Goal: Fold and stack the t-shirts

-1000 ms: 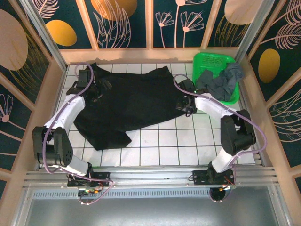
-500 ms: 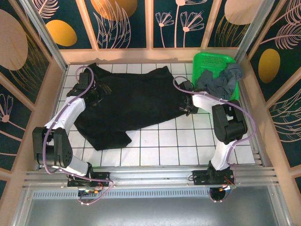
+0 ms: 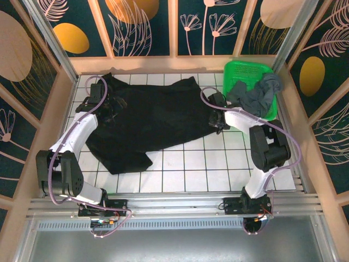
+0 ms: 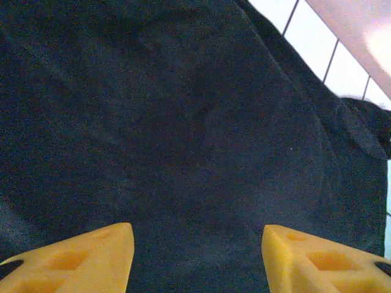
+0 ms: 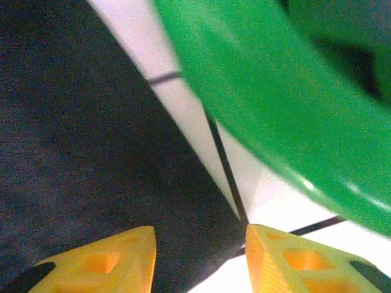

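A black t-shirt (image 3: pixel 155 117) lies spread across the back half of the white tiled table, with a sleeve trailing toward the front left. A dark grey t-shirt (image 3: pixel 256 97) is bunched in the green basket (image 3: pixel 248 66). My left gripper (image 3: pixel 112 105) hovers low over the black shirt's left side. In the left wrist view its jaws (image 4: pixel 198 256) stand open above the black t-shirt (image 4: pixel 183 122). My right gripper (image 3: pixel 218 119) sits at the shirt's right edge, beside the basket. Its jaws (image 5: pixel 201 262) are open, straddling the hem of the black t-shirt (image 5: pixel 79 134).
The green basket (image 5: pixel 275 110) stands at the table's back right corner, close behind the right gripper. Wooden walls (image 3: pixel 52 125) ring the table on three sides. Bare white tiles (image 3: pixel 207 169) stretch along the front and right of the shirt.
The right arm's elbow has swung left and back. Its gripper has shifted slightly toward the basket and its jaws have narrowed. The left gripper has barely moved.
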Robot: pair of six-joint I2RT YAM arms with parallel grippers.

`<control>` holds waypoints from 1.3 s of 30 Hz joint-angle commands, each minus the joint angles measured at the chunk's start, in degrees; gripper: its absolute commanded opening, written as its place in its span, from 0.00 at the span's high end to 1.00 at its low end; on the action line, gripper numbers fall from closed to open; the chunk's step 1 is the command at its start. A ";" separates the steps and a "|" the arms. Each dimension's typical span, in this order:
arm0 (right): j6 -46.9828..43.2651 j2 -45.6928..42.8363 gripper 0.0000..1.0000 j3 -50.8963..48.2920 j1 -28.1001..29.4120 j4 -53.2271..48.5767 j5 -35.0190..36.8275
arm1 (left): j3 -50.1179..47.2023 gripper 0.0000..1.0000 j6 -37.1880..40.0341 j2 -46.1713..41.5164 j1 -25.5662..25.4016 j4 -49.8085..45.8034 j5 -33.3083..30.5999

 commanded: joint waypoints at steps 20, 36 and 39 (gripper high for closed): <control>-7.88 10.96 0.61 20.29 -12.23 -8.51 4.77 | 0.59 0.42 -0.33 -0.96 0.22 1.52 0.87; -9.14 0.55 0.47 14.62 -3.20 -6.97 -2.65 | 0.39 0.42 -0.42 -0.73 0.27 -1.75 -3.51; -7.91 -0.68 0.43 9.38 -1.25 -7.40 -3.38 | -0.91 0.41 -0.62 -2.09 0.27 -3.46 -5.52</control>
